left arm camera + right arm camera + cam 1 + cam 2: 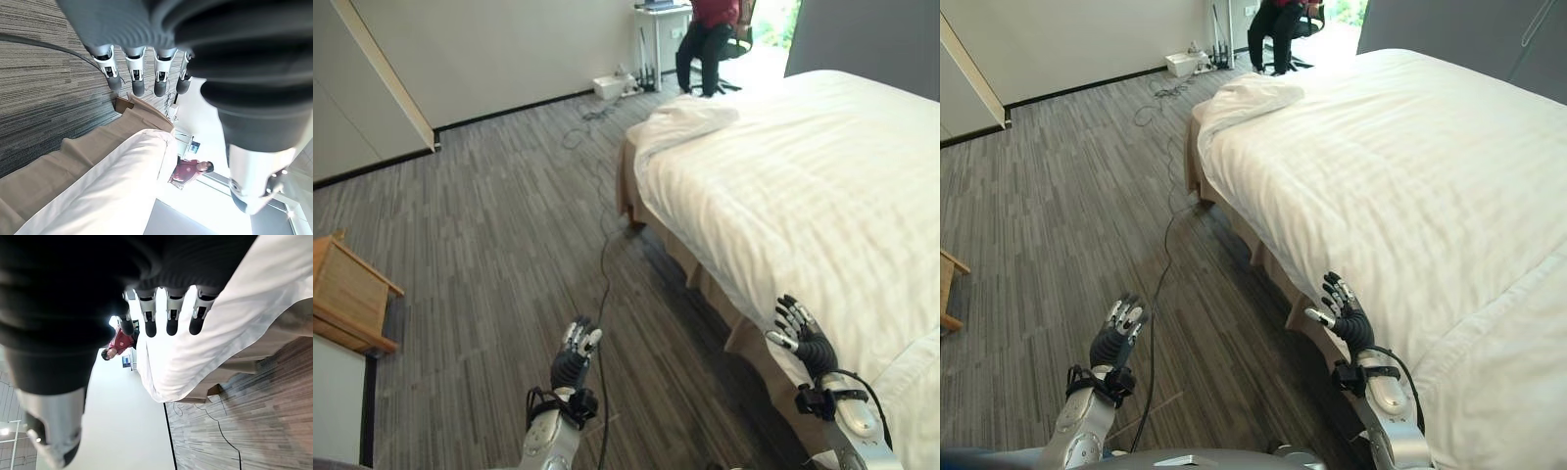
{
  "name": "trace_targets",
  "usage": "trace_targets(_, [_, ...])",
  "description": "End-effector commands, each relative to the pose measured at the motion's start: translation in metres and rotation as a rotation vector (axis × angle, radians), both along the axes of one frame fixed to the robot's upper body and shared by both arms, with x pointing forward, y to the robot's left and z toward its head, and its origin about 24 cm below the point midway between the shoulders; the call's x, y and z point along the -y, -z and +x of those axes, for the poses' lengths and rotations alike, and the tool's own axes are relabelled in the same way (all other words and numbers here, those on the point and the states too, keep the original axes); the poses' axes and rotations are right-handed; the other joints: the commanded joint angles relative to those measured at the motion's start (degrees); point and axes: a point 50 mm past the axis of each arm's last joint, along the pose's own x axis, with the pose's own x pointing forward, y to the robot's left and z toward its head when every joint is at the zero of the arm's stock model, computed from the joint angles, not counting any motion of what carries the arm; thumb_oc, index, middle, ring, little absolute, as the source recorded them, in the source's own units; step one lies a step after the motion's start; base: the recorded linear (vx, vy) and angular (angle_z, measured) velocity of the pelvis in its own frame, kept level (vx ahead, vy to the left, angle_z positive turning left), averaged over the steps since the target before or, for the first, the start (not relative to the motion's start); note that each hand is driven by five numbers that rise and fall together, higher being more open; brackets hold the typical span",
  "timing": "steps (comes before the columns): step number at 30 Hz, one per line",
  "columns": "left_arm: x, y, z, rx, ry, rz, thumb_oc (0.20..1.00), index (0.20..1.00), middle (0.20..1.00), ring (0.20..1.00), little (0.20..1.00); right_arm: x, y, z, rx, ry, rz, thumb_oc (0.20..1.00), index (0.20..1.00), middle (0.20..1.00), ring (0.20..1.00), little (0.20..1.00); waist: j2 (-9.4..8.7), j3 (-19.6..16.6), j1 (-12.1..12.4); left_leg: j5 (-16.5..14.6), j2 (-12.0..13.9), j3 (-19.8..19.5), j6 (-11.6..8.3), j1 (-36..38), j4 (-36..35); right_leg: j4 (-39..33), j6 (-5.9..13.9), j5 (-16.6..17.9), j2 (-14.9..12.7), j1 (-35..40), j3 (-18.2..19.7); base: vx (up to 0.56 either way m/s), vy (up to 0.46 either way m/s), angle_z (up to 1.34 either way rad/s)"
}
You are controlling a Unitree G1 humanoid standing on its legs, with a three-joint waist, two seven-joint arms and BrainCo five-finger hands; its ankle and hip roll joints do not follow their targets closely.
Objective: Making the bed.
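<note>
1. The bed (pixel 822 186) lies on the robot's right, its white duvet (pixel 1400 166) spread flat, with a bunched fold (pixel 680 117) at the far corner.
2. The right hand (pixel 1344 311) hovers at the bed's near edge, fingers straight and relaxed; it seems just clear of the duvet, though contact is hard to judge.
3. The left hand (pixel 576 354) hangs over the carpet (pixel 499 235), fingers loose, holding nothing.
4. A seated person (pixel 707 39) is beyond the bed; a wooden table (pixel 347 294) stands on the left.

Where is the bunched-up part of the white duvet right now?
In the left eye view, the bunched duvet lies on the bed's far corner, near the seated person.
</note>
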Motion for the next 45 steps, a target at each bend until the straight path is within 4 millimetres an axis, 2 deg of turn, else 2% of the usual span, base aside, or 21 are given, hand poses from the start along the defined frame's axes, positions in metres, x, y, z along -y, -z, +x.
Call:
trace_targets(1, [-0.020,-0.017,0.020,0.088,-0.013,0.083,1.000,1.000,1.000,1.000,1.000,0.017,-0.025,0.026,0.122,0.047,0.019,1.000,1.000,1.000,1.000,1.000,-2.20,-1.15,-0.65,2.29,2.50,-7.92,-3.76,-1.17,0.01,-0.05,4.35,1.81,-2.50,-2.62,10.73,0.00,0.000,0.00])
trace_targets(3, [-0.028,-0.022,0.023,0.098,-0.032,0.129,1.000,1.000,1.000,1.000,1.000,0.017,-0.027,0.029,0.110,0.004,-0.063,1.000,1.000,1.000,1.000,1.000,-2.47,-1.19,-0.13,2.14,2.63,-8.31,-3.59,-0.25,-0.23,-0.30,4.17,1.47,-2.41,-1.45,10.73,0.00,0.028,0.05])
trace_targets(8, [-0.025,-0.013,0.018,0.062,-0.012,0.124,1.000,1.000,1.000,1.000,1.000,0.018,-0.029,0.030,0.120,-0.023,-0.034,1.000,1.000,1.000,1.000,1.000,-3.03,0.06,0.19,1.75,2.69,-7.91,-3.53,0.13,0.75,-0.66,4.15,1.47,-2.87,-0.10,10.55,0.00,-0.001,-0.03])
trace_targets(12, [-0.021,-0.019,0.026,0.100,0.003,0.100,1.000,1.000,1.000,1.000,1.000,0.018,-0.031,0.032,0.125,-0.041,-0.052,1.000,1.000,1.000,1.000,1.000,-3.68,2.78,0.08,0.43,2.58,-7.50,-4.20,-5.07,8.00,1.30,4.00,1.31,-3.86,-2.18,9.43,-0.14,0.005,0.11])
trace_targets(14, [-0.016,-0.031,0.040,0.162,-0.006,0.059,1.000,1.000,1.000,1.000,1.000,0.009,-0.032,0.038,0.119,-0.122,-0.099,1.000,1.000,1.000,1.000,1.000,-4.14,6.34,0.71,0.48,2.29,-10.25,-5.59,-10.71,14.25,3.51,4.03,2.05,-4.94,-6.13,9.68,-0.27,0.085,0.16])
trace_targets(15, [-0.015,-0.032,0.042,0.167,-0.001,0.057,1.000,1.000,1.000,1.000,1.000,0.009,-0.030,0.038,0.108,-0.127,-0.122,1.000,1.000,1.000,1.000,1.000,-4.54,6.24,0.48,0.51,4.45,-9.59,-5.95,-11.43,14.06,3.40,4.53,2.49,-6.03,-6.42,9.61,-0.05,0.079,0.02])
trace_targets(16, [-0.015,-0.032,0.041,0.167,-0.002,0.057,1.000,1.000,1.000,1.000,1.000,0.009,-0.030,0.038,0.108,-0.127,-0.122,1.000,1.000,1.000,1.000,1.000,-4.52,6.25,0.48,0.40,4.50,-9.59,-5.98,-11.43,14.14,3.39,4.52,2.46,-5.98,-6.38,9.61,0.05,0.220,0.15])
trace_targets(17, [-0.012,-0.032,0.041,0.173,0.019,0.054,1.000,1.000,1.000,1.000,1.000,0.009,-0.027,0.035,0.093,-0.126,-0.133,1.000,1.000,1.000,1.000,1.000,-4.81,5.80,0.09,1.72,9.66,-7.36,-6.73,-10.54,11.71,2.76,6.04,3.06,-8.59,-6.06,9.44,0.06,0.311,0.22])
trace_targets(18, [-0.011,-0.033,0.041,0.173,0.028,0.065,1.000,1.000,1.000,1.000,1.000,0.008,-0.027,0.034,0.094,-0.123,-0.114,1.000,1.000,1.000,1.000,1.000,-4.46,5.68,-0.17,3.61,12.46,-5.81,-7.38,-9.90,9.50,2.25,6.87,3.03,-9.69,-5.92,9.31,0.07,0.308,0.24])
trace_targets(21, [-0.012,-0.033,0.043,0.168,0.034,0.089,1.000,1.000,1.000,1.000,1.000,0.009,-0.023,0.031,0.078,-0.113,-0.107,1.000,1.000,1.000,1.000,1.000,-3.37,5.56,-0.41,5.67,14.56,-4.90,-8.64,-9.10,6.94,1.11,7.82,3.05,-10.91,-5.60,9.08,0.04,0.328,0.05])
trace_targets(22, [-0.013,-0.035,0.046,0.180,0.024,0.087,1.000,1.000,1.000,1.000,1.000,0.008,-0.020,0.028,0.061,-0.114,-0.105,1.000,1.000,1.000,1.000,1.000,-1.92,5.22,-0.70,4.75,14.12,-5.28,-9.21,-8.51,6.39,-0.21,9.13,3.54,-12.87,-4.82,8.37,0.09,0.480,-0.01])
trace_targets(24, [-0.014,-0.036,0.046,0.180,0.026,0.089,1.000,1.000,1.000,1.000,1.000,0.007,-0.017,0.027,0.048,-0.112,-0.113,1.000,1.000,1.000,1.000,1.000,-1.60,5.20,-0.82,4.21,13.16,-5.50,-9.07,-8.55,6.39,-1.16,9.73,5.10,-13.93,-4.26,7.73,0.07,0.330,0.15])
trace_targets(26, [-0.017,-0.037,0.045,0.179,0.025,0.100,1.000,1.000,1.000,1.000,1.000,0.003,-0.016,0.030,0.043,-0.121,-0.141,1.000,1.000,1.000,1.000,1.000,-1.40,5.28,-0.56,2.43,10.22,-5.25,-7.50,-8.17,5.67,0.61,10.87,8.33,-16.88,-5.56,7.92,0.06,0.376,0.38])
trace_targets(28, [-0.024,-0.042,0.044,0.193,0.017,0.144,1.000,1.000,1.000,1.000,1.000,-0.010,-0.019,0.034,0.070,-0.135,-0.085,1.000,1.000,1.000,1.000,1.000,-1.30,5.71,-0.10,2.14,7.20,-4.51,-5.38,-7.42,4.20,7.71,10.47,10.20,-18.08,-8.69,10.31,0.03,0.428,0.08])
trace_targets(30, [-0.027,-0.044,0.050,0.200,0.010,0.177,1.000,1.000,1.000,1.000,1.000,-0.024,-0.021,0.037,0.087,-0.181,-0.031,1.000,1.000,1.000,1.000,1.000,-0.30,6.46,-1.81,3.61,5.44,-6.48,-4.29,-6.63,1.67,14.87,8.80,6.65,-10.00,-11.65,17.28,0.08,0.440,0.05])
trace_targets(31, [-0.026,-0.045,0.052,0.206,0.012,0.177,1.000,1.000,1.000,1.000,1.000,-0.028,-0.022,0.036,0.090,-0.206,-0.029,1.000,1.000,1.000,1.000,1.000,-0.06,6.36,-2.02,3.86,4.51,-7.14,-3.98,-5.92,0.67,15.72,8.25,4.56,-6.91,-12.16,18.10,0.13,0.397,0.23])
trace_targets(33, [-0.024,-0.045,0.051,0.202,0.037,0.188,1.000,1.000,1.000,1.000,1.000,-0.034,-0.020,0.031,0.077,-0.266,-0.045,1.000,1.000,1.000,1.000,1.000,-0.54,5.54,-1.44,3.42,2.17,-6.72,-3.05,-4.62,-0.69,13.90,5.77,1.68,-4.11,-12.04,11.91,0.12,0.295,0.72])
trace_targets(34, [-0.024,-0.045,0.051,0.201,0.037,0.188,1.000,1.000,1.000,1.000,1.000,-0.034,-0.020,0.030,0.076,-0.266,-0.045,1.000,1.000,1.000,1.000,1.000,-0.50,5.55,-1.58,3.38,2.20,-6.88,-3.07,-4.58,-0.68,13.79,5.75,1.66,-4.11,-11.88,11.74,0.10,0.156,0.64])
trace_targets(36, [-0.020,-0.042,0.051,0.189,0.062,0.193,1.000,1.000,1.000,1.000,1.000,-0.031,-0.012,0.028,0.037,-0.265,-0.059,1.000,1.000,1.000,1.000,1.000,-1.39,4.74,-2.14,2.72,0.76,-7.47,-2.60,-4.02,-0.62,9.82,4.96,2.19,-0.38,-11.99,11.83,0.12,0.097,0.34])
trace_targets(39, [-0.014,-0.035,0.043,0.165,0.101,0.189,1.000,1.000,1.000,1.000,1.000,-0.022,-0.012,0.021,0.027,-0.249,-0.080,1.000,1.000,1.000,1.000,1.000,-2.83,4.08,-1.67,1.48,-1.20,-9.42,-1.83,-3.30,0.56,5.90,4.69,2.73,0.60,-9.02,14.60,0.13,0.070,0.38])
trace_targets(45, [-0.015,-0.030,0.030,0.137,0.106,0.170,1.000,1.000,1.000,1.000,1.000,-0.023,-0.008,0.023,0.015,-0.238,-0.048,1.000,1.000,1.000,1.000,1.000,-4.23,1.40,0.17,0.56,-1.17,-8.62,-1.23,-1.64,0.05,-0.51,4.76,4.39,1.07,-4.38,15.11,0.10,-0.023,0.13])
